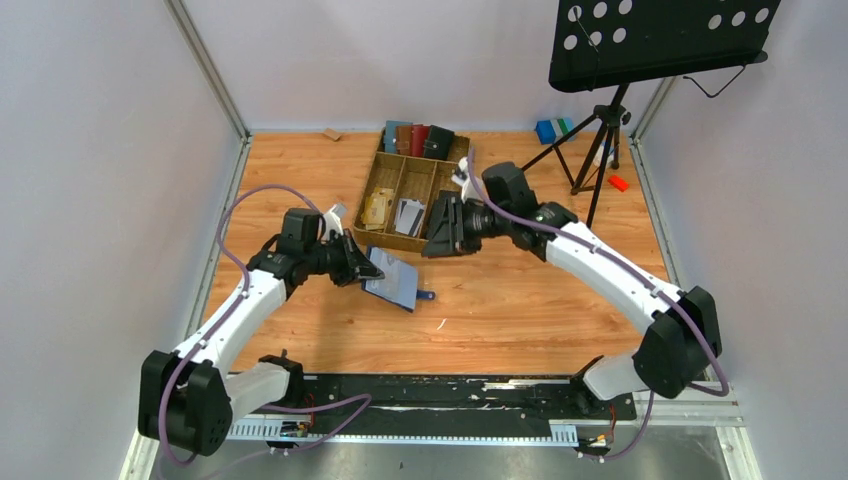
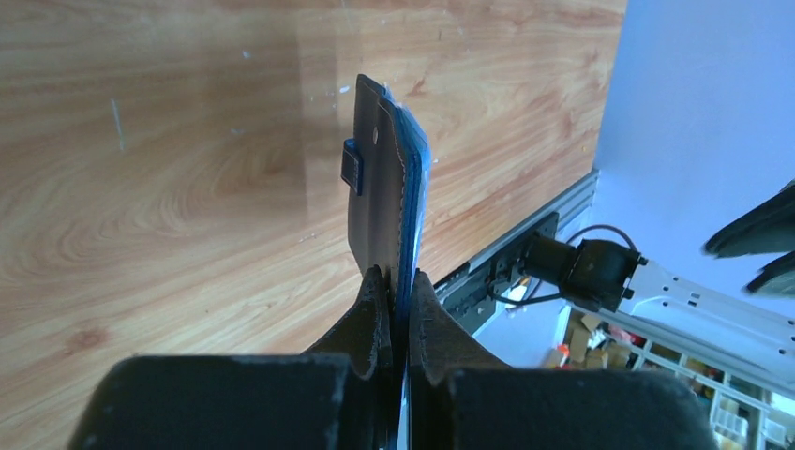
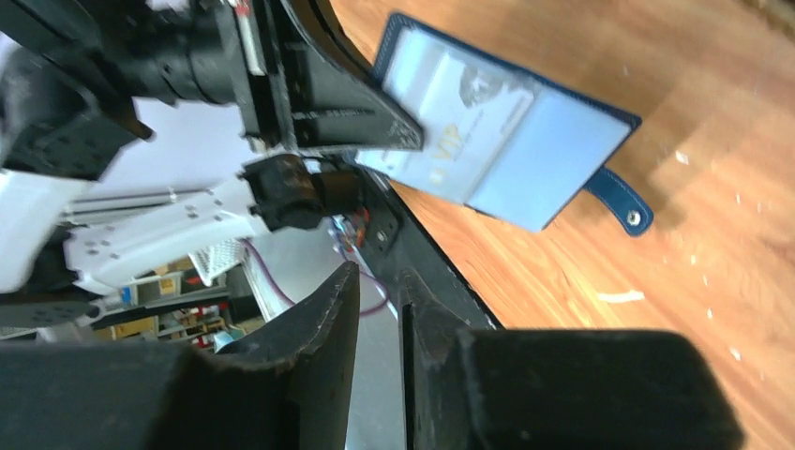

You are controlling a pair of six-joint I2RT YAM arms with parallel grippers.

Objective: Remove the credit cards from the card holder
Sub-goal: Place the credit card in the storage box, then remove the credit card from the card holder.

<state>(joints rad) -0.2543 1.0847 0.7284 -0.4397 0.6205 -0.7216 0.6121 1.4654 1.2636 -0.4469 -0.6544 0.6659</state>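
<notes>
Left hand (image 2: 400, 281) clamps navy card holder (image 2: 380, 202) edge-on; side tab (image 2: 352, 169) points left; wooden table (image 2: 169, 187) behind.

This is a robotics lab, set up as an enclosed test cell; two white-and-black robot arms, the left arm (image 1: 235, 315) and the right arm (image 1: 610, 265), are bolted to a black mounting rail (image 1: 430, 395) at the near edge of a wood-grain table (image 1: 500, 300); purple cables (image 1: 240, 200) loop from the arms; plain pale panels (image 1: 100, 150) on aluminium frame posts (image 1: 208, 68) wall the table in on three sides; a black perforated stand (image 1: 660, 35) on a tripod (image 1: 600, 150) sits at the far right corner; the left wrist view shows storage shelves (image 2: 600, 342) crowded with boxes beyond the table edge.
</notes>
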